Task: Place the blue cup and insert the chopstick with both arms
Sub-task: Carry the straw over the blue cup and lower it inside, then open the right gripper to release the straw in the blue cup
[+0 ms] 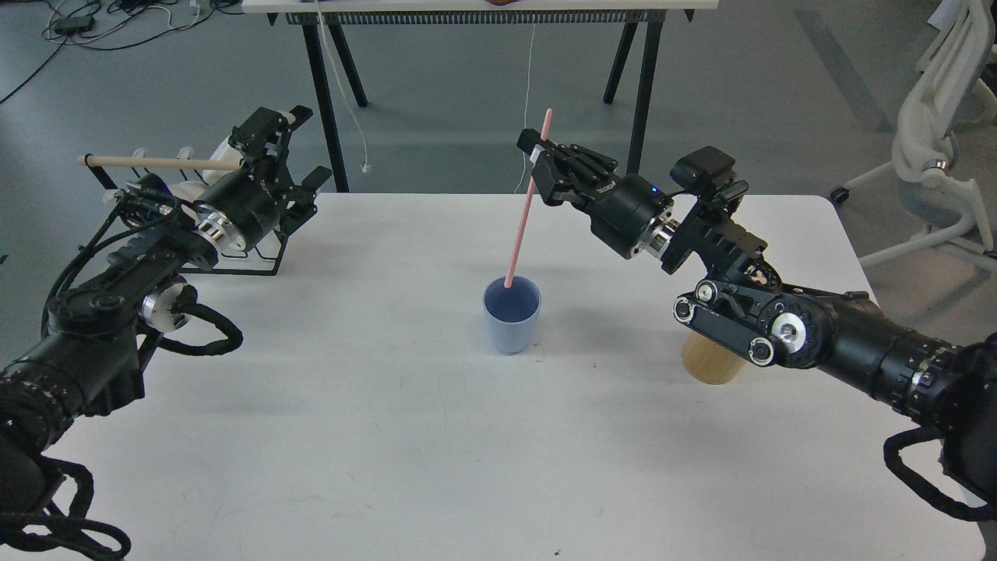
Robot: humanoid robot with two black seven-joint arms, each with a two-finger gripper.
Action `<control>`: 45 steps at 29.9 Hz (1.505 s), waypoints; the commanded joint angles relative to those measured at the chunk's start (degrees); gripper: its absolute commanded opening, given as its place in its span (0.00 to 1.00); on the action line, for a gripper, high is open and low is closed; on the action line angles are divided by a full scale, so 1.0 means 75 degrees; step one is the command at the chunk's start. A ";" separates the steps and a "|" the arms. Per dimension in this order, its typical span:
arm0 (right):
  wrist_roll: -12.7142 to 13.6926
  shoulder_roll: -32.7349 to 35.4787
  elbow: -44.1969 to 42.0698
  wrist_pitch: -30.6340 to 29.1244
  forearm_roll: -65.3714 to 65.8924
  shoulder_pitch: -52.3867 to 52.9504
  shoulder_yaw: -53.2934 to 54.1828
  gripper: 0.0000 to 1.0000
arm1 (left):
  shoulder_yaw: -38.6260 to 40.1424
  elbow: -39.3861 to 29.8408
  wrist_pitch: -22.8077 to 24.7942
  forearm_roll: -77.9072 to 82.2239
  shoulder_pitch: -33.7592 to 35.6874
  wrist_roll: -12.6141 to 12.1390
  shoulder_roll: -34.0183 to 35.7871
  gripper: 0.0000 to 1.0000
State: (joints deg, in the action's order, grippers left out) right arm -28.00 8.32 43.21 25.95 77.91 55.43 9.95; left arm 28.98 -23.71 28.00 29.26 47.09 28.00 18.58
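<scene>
A blue cup (512, 315) stands upright at the middle of the white table (389, 428). My right gripper (537, 160) is shut on a pink chopstick (526, 204) and holds it tilted above the cup, its lower tip at the cup's mouth. My left gripper (284, 144) is open and empty over the table's far left corner, above a black wire rack (257, 253).
A wooden cylinder holder (707, 365) stands right of the cup, mostly hidden behind my right arm. A wooden dowel (160, 163) on the rack sticks out to the left. A black-legged table (483, 47) stands behind, and a white chair (942, 132) at far right.
</scene>
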 commanded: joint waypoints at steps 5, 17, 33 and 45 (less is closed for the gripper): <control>0.0000 -0.0499 -0.0605 0.0138 0.0018 -0.0008 -0.0155 0.00 | 0.0014 0.0009 0.0000 0.0001 -0.0020 0.0000 -0.0052 0.99; 0.0000 -0.0757 -0.1086 0.0255 0.0018 -0.0137 -0.0975 0.16 | 0.0014 -0.0002 0.0000 0.0001 -0.0032 0.0000 -0.0040 0.99; 0.0000 -0.0617 -0.0291 0.0274 -0.0111 -0.0254 -0.0146 0.73 | 0.0038 -0.0002 0.0000 0.0001 -0.0020 0.0000 -0.0040 0.99; 0.0000 0.0765 0.1854 0.0267 -0.3258 -0.1004 0.2246 0.95 | 0.0073 -0.0072 0.0000 -0.0023 -0.0009 0.0000 -0.0076 0.99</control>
State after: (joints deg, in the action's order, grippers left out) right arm -28.00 11.89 53.80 28.01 63.66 49.08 22.08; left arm 29.49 -24.13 28.00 29.20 47.02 28.00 18.20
